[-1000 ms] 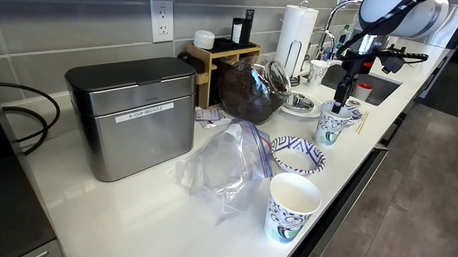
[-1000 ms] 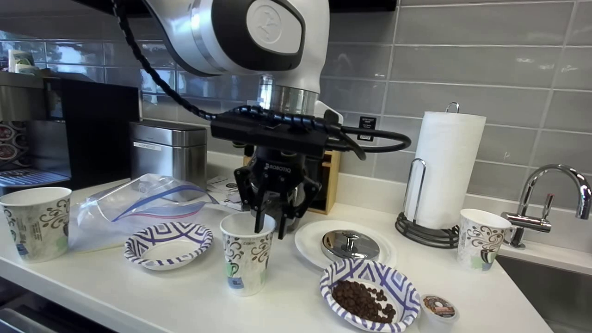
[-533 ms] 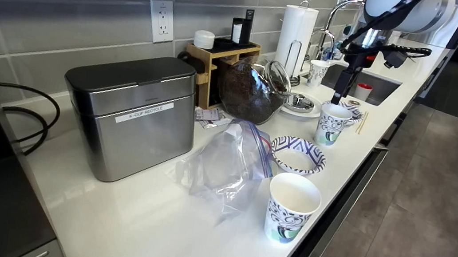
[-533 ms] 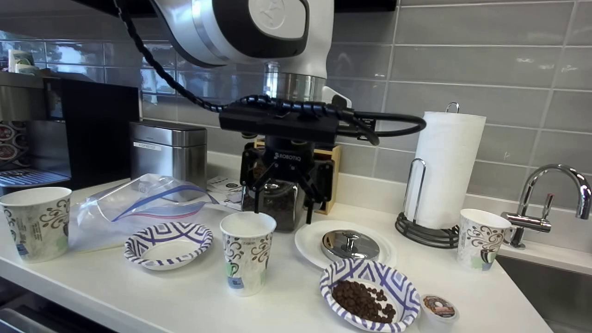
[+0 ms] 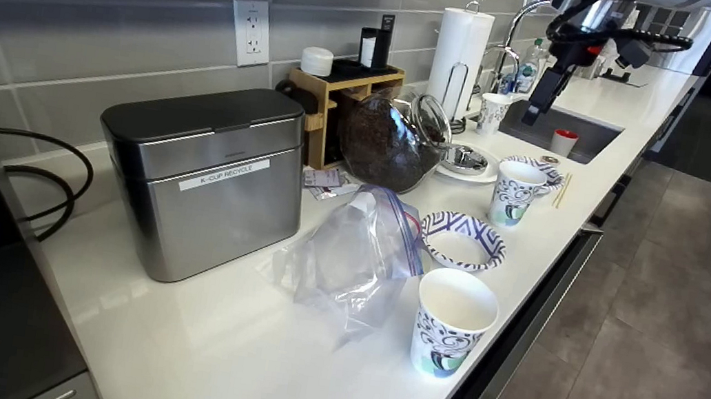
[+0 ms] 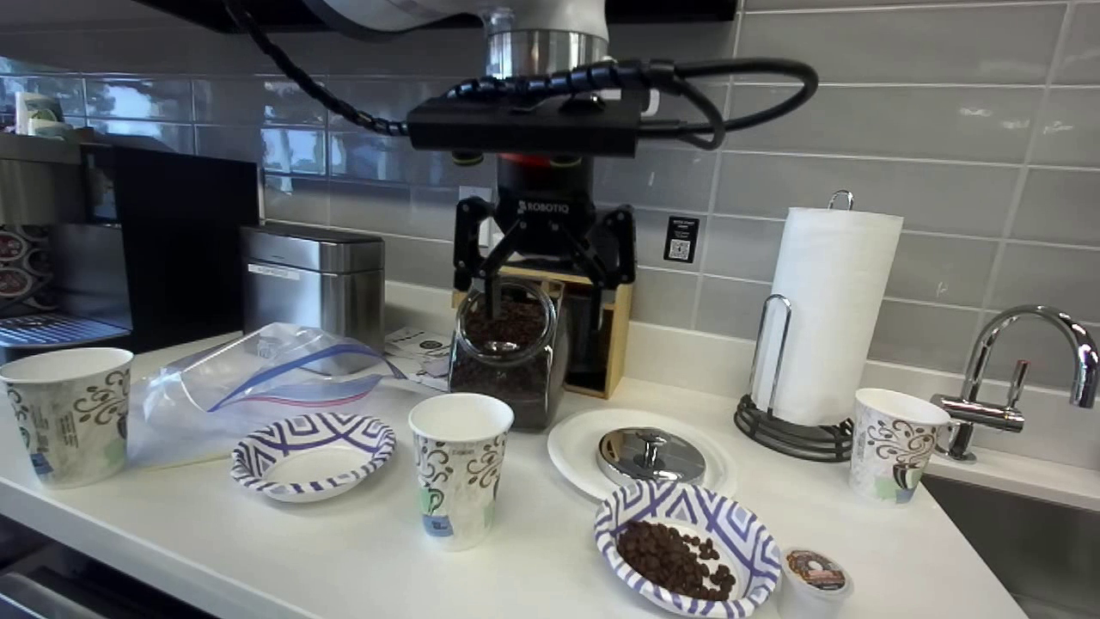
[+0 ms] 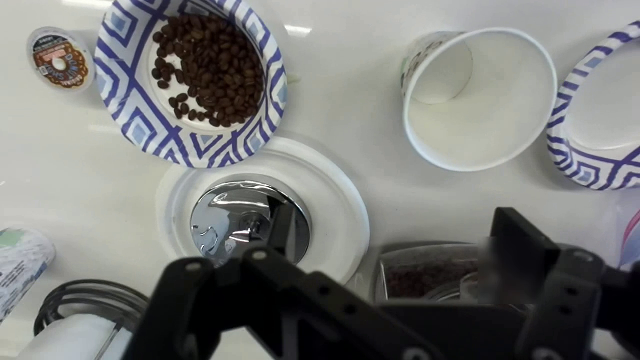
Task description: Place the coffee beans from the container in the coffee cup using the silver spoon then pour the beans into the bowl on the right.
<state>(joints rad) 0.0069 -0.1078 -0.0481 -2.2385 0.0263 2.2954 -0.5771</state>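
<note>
You have just lifted the end effector [image 6: 544, 316] clear of the coffee cup [image 6: 461, 481] and spread its jaws wide, with nothing between them. The cup stands upright on the bench [image 6: 541, 542], unmoved, near the bowl [image 7: 142, 127] that holds the coffee beans [image 7: 220, 65]; no beans show inside it. Your pour looks done, so probably only backing away remains.

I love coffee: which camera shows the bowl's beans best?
The wrist view: from above, single beans show. In an exterior view beans look smaller; in an exterior view where a cup partly hides the bowl, none show.
</note>
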